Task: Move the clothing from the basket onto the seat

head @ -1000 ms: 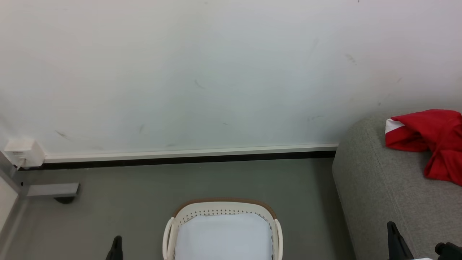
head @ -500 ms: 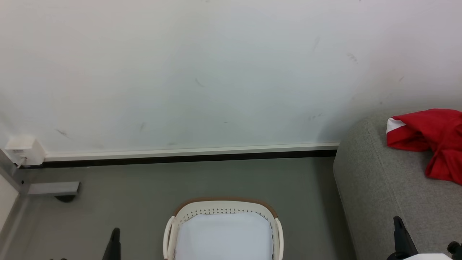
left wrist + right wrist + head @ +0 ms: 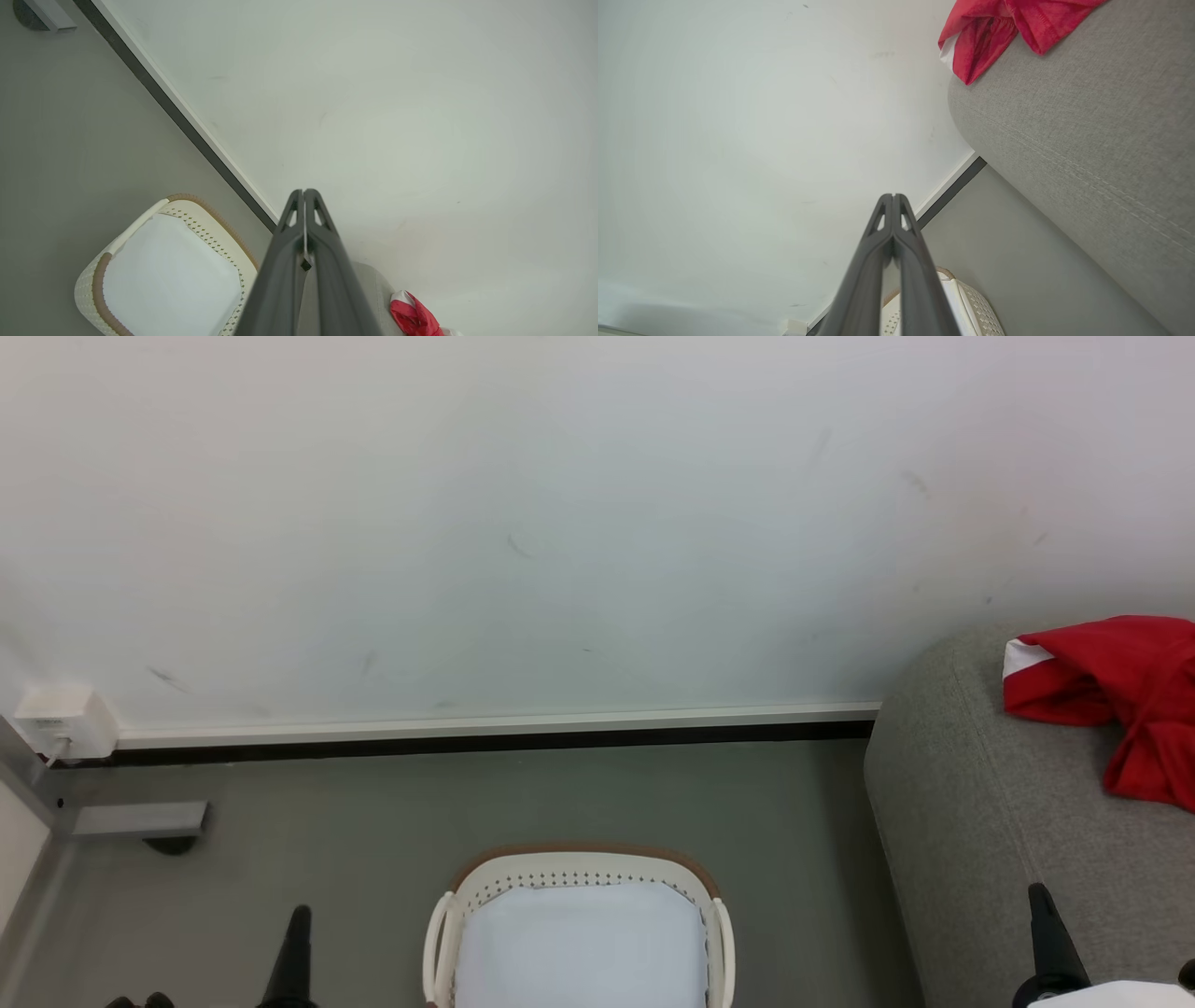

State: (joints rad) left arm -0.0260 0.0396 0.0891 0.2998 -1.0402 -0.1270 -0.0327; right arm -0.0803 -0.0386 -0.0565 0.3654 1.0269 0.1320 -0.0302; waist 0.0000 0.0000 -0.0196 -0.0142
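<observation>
Lying bunched on the grey seat, the red clothing is sitting at about three o'clock in the head view. Its heap is running roughly from ten o'clock, where a white panel is showing, down toward four o'clock, with its far side cut off by the picture's edge. The basket is standing on the floor at six o'clock, well apart from the clothing, and is holding a plain white sheet with no red in the visible part. Both grippers are keeping their jaws pressed together, gripping nothing: the left gripper at seven o'clock beside the basket, the right gripper at five o'clock, showing against the seat's near end. From the right gripper's tips the clothing is lying toward one o'clock, apart from them; from the left it is lying toward two o'clock with the basket between, so the right arm is the nearer. Judging by this, the transfer is looking finished, and any tidying reach would be falling to the right arm.
</observation>
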